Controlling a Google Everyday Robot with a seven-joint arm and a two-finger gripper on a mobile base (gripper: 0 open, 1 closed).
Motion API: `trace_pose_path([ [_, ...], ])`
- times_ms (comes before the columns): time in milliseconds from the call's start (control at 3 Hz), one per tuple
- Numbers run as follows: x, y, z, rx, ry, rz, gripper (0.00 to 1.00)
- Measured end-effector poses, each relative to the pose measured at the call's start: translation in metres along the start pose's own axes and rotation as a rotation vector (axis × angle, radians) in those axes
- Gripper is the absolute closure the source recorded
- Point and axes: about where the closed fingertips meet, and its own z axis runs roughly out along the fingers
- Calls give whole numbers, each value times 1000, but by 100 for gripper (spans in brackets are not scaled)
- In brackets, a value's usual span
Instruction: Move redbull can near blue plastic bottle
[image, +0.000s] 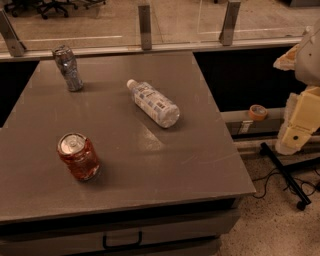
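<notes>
Centrally, a grey table (150, 165) fills most of the frame, running from the lower left to the upper middle. At the right edge of the frame, off the table and above the floor, is the cream-coloured gripper (295, 130). It is only partly in frame, and it is fully open. It is well apart from all three containers.

The blue plastic bottle (152, 104) lies on its side at the upper centre of the table, white cap pointing to the upper left. The red can (78, 157) sits at the lower left of the table and appears to stand upright. The redbull can (67, 68) stands at the upper left, near the table's far edge and well apart from the bottle. A drawer handle (122, 241) sits on the table's front at the bottom edge. An orange tape roll (257, 112) rests on a ledge to the right of the table.
</notes>
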Motion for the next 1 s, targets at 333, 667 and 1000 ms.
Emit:
trace_pose_path([
  [333,-1,-1,-1,4,-4,0,0],
  [667,-21,-11,4,-21,-108,1,0],
  [1000,-74,-38,16,-86,-336,-19,0],
])
